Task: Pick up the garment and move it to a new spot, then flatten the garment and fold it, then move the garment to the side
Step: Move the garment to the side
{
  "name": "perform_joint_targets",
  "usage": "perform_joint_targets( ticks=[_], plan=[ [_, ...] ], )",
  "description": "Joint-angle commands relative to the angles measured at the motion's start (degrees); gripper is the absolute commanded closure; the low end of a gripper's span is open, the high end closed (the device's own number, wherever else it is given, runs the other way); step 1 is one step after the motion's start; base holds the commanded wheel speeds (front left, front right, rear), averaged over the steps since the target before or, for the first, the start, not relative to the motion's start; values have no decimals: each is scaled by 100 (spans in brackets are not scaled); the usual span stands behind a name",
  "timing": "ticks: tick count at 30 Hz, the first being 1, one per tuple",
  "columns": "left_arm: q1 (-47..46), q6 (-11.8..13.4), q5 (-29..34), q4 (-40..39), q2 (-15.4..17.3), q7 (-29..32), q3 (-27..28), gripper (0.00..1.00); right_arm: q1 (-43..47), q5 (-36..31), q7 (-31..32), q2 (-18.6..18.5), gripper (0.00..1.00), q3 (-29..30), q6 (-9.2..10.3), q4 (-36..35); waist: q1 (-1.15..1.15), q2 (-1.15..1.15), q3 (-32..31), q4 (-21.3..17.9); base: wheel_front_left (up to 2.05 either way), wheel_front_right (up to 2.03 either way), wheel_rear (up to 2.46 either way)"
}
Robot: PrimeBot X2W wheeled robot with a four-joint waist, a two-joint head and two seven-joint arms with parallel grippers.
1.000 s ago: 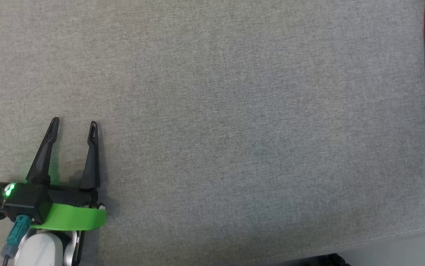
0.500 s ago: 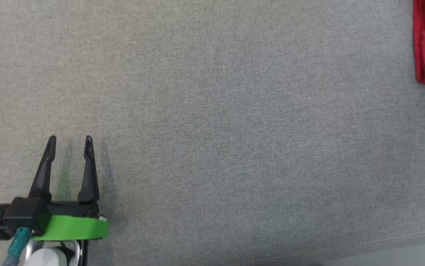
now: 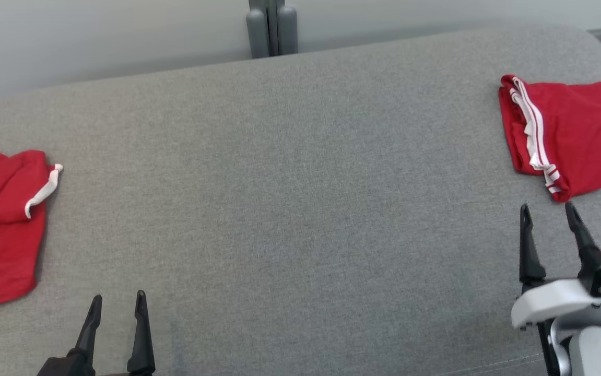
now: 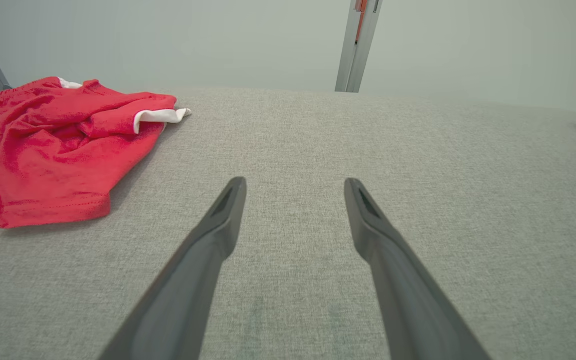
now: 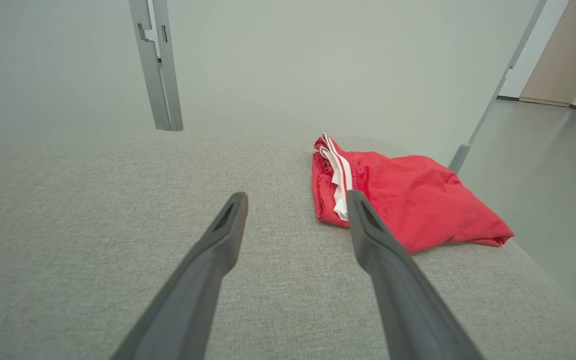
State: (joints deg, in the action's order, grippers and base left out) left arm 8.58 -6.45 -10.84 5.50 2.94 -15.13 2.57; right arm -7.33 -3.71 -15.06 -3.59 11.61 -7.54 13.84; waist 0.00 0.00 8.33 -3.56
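A crumpled red garment [image 3: 2,224] with white trim lies at the left end of the grey cushioned surface [image 3: 290,183]. It also appears in the left wrist view [image 4: 62,160], ahead and to the left of my fingers. A folded red garment [image 3: 572,130] with white stripes rests at the right end. My left gripper [image 3: 118,298] [image 4: 295,185] stands open over bare fabric near the front edge, holding nothing. My right gripper [image 3: 547,209] [image 5: 297,197] is open and empty, its tips just short of the folded garment [image 5: 408,200], not touching it.
A grey upright post [image 3: 272,26] stands behind the surface against a pale wall. The surface's right end drops to a grey floor [image 5: 558,165] just past the folded garment. The front seam [image 3: 488,363] runs along the lower right.
The head camera has tilted up, bringing both garments, the back wall and the open right gripper into the picture. The left gripper stays open and sits lower in the picture.
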Motion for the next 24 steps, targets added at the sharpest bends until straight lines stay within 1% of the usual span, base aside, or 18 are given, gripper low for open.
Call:
perform_joint_targets(
  ticks=[1, 4, 5, 6, 10, 16, 24],
  plan=[
    [107, 80, -83, -4, -1, 0, 2, 0, 299, 83, -12, 31, 0, -137, 10, -157, 0, 0, -797, 80, 0, 0, 0],
    [197, 145, -142, 33, 0, 0, -37, 0, 822, 208, -14, 48, 0, -283, 10, -395, 0, 0, -904, 180, 0, 0, 0],
    [215, 153, -154, 48, 1, 0, -53, 0, 991, 359, -13, 64, 0, -305, 10, -411, 0, 0, -943, 222, 0, 0, 0],
    [234, 160, -137, 61, 3, 0, -67, 0, 1101, 460, -13, 54, 0, -243, 10, -401, 0, 0, -978, 255, 0, 0, 0],
    [317, 186, -101, 131, 2, 0, -154, 0, 1460, 629, -14, 72, 0, -500, 9, -248, 0, 0, -1141, 388, 0, 0, 0],
    [371, 275, -162, 126, 2, 0, -249, 0, 1364, 633, -14, 64, 0, -733, 10, -111, 0, 0, -1157, 426, 0, 0, 0],
    [304, 272, -146, 135, 1, 0, -292, 0, 1262, 685, -14, 64, 0, -816, 10, -29, 0, 0, -1136, 460, 0, 0, 0]
  ],
)
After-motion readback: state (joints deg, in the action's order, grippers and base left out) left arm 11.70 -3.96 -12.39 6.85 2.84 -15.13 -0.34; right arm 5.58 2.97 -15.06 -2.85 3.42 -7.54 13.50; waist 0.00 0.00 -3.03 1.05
